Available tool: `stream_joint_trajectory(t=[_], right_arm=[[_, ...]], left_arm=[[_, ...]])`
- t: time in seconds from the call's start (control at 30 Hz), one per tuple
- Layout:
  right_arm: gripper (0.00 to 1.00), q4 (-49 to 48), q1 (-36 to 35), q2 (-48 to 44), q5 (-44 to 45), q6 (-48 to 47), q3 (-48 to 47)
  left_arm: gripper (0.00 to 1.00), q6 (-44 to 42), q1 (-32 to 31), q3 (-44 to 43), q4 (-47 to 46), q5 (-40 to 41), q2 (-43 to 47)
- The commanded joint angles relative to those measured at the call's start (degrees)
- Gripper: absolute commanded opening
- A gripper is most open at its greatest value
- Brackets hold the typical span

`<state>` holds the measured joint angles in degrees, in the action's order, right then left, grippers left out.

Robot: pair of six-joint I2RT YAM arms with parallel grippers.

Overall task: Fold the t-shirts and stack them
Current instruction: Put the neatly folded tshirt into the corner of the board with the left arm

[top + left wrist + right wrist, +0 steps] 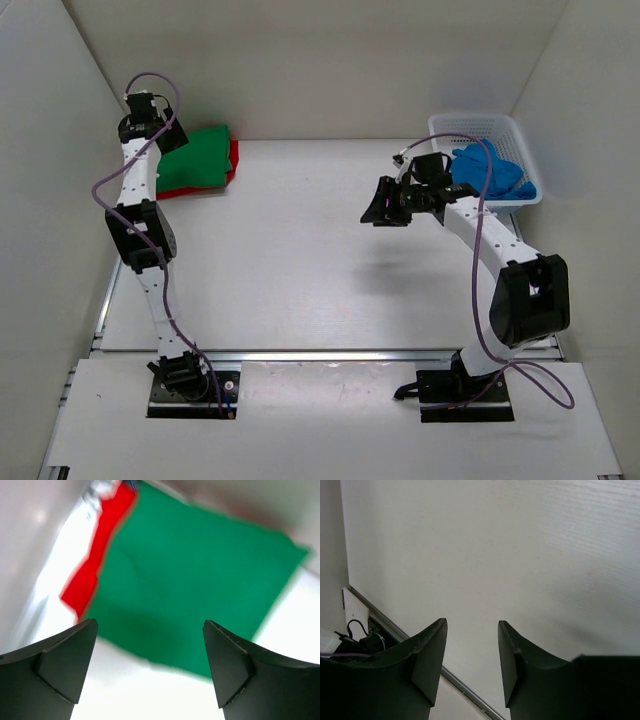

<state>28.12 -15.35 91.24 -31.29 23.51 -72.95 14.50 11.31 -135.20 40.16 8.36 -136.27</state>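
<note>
Jaws: both agape, empty.
Green shirt (195, 155): stacked on red shirt (107, 530), left of basket (478, 123).
Blue shirt (495, 175): inside basket, your next fold.

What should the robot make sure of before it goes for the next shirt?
1. The left hand is empty, fingers wide apart: ok.
2. The bright green cloth t-shirt is folded and lies on the red cloth t-shirt: ok; a red edge shows along one side.
3. The green shirt's folds are neat: cannot tell, the wrist view is blurred.
4. The right hand is empty, fingers apart, above the white table: ok.
5. The blue cloth t-shirt is folded: not ok, it lies crumpled in the white plastic mesh basket.
</note>
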Motion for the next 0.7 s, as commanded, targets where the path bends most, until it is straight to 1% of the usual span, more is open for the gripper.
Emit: stream_joint_trajectory(t=[0.0, 0.03, 0.1, 0.13, 0.2, 0.23, 0.3, 0.33, 0.37, 0.4, 0.43, 0.47, 0.5, 0.57, 0.63, 0.67], right_arm=[[0.43, 1.3, 2.0, -5.5, 4.4, -1.9, 3.3], [0.44, 1.8, 2.6, -6.1, 5.1, -1.9, 4.9], [0.44, 2.8, 4.5, -9.0, 4.9, -2.9, 7.6], [0.44, 3.5, 5.0, -9.8, 5.7, -3.4, 9.7], [0.45, 4.8, 6.1, -14.4, 6.3, -4.0, 14.0], [0.45, 5.4, 6.6, -15.8, 6.9, -3.8, 15.0], [0.45, 6.0, 7.0, -21.5, 7.6, -4.0, 19.1], [0.45, 6.7, 7.5, -24.2, 7.7, -3.7, 20.2], [0.45, 7.1, 8.0, -25.3, 7.7, -3.8, 22.0], [0.45, 7.3, 8.1, -27.2, 7.6, -3.8, 23.1], [0.45, 7.4, 8.5, -28.9, 7.6, -3.6, 24.2], [0.45, 7.7, 8.5, -29.8, 8.0, -3.6, 24.7], [0.45, 7.7, 8.7, -31.0, 8.1, -3.6, 25.7], [0.45, 7.5, 8.9, -32.4, 8.4, -3.1, 26.8], [0.45, 7.5, 9.0, -33.1, 8.2, -3.2, 27.8], [0.45, 7.7, 9.4, -33.4, 7.8, -3.4, 27.6]], left_arm=[[0.98, 1.5, -2.1, 5.9, 3.8, -10.7, 12.2], [0.99, 1.7, -2.7, 8.3, 6.3, -11.3, 14.1], [0.99, 3.0, -7.2, 13.4, 9.7, -10.3, 17.7], [0.99, 2.7, -8.1, 17.1, 11.8, -10.9, 20.0], [0.99, 1.9, -13.0, 29.6, 12.5, -13.0, 27.2], [0.99, 1.7, -14.5, 33.3, 11.3, -12.8, 29.2], [0.99, 2.1, -20.2, 47.1, 9.2, -10.7, 37.9], [0.98, 2.3, -22.6, 50.2, 7.6, -9.9, 40.3], [0.99, 3.2, -24.0, 56.4, 5.6, -8.7, 44.9], [0.99, 3.9, -25.5, 62.2, 4.8, -9.5, 50.0], [0.99, 4.1, -26.7, 64.9, 2.4, -11.6, 51.9], [0.98, 5.3, -26.9, 69.8, 0.7, -12.9, 56.1], [0.99, 5.6, -27.8, 73.2, 0.4, -13.5, 59.7], [0.98, 6.2, -29.8, 77.1, 0.3, -12.1, 63.2], [0.98, 6.3, -30.8, 80.3, 0.7, -11.1, 64.2], [0.99, 6.2, -30.5, 80.6, 1.8, -10.9, 64.3]])
